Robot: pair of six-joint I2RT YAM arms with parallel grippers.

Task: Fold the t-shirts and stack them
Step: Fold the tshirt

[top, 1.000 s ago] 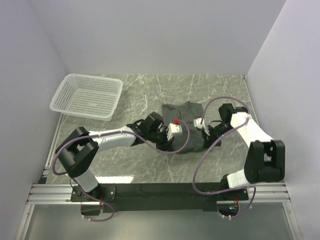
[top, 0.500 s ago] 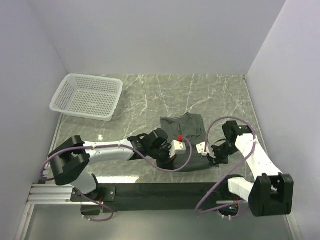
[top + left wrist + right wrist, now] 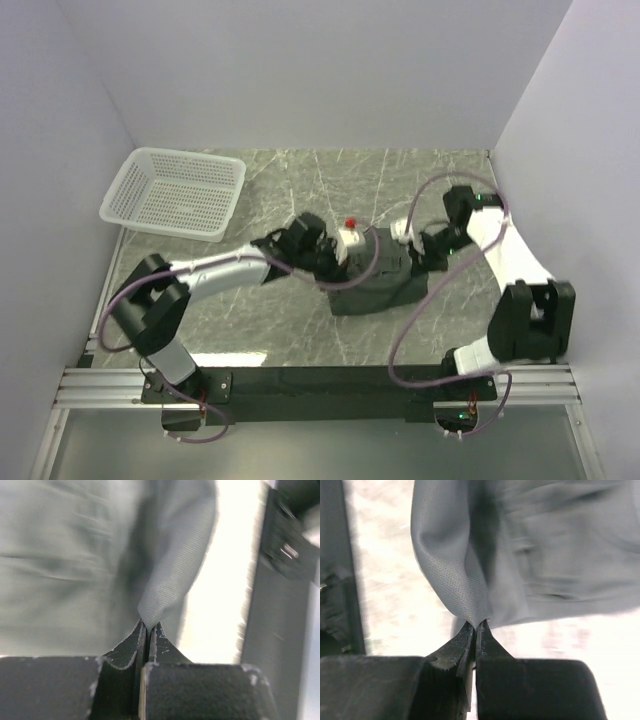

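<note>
The dark grey-green t-shirt [image 3: 378, 283] lies folded at the table's middle, between my two grippers. My left gripper [image 3: 345, 256] is at its left edge, shut on a pinch of the cloth; in the left wrist view its tips [image 3: 148, 626] hold a fold of the t-shirt [image 3: 175, 570]. My right gripper [image 3: 410, 245] is at the shirt's right edge, shut on the cloth; in the right wrist view its tips [image 3: 477, 625] hold a fold of the t-shirt [image 3: 455, 565]. Both held edges are raised over the far part of the shirt.
A white mesh basket [image 3: 176, 192] stands at the back left. Grey walls close in the table at the left, back and right. The black base rail [image 3: 320, 380] runs along the near edge.
Both grippers have swung from the near edge of the t-shirt toward the far side, carrying the held cloth with them; the shirt now looks shorter and doubled over.
</note>
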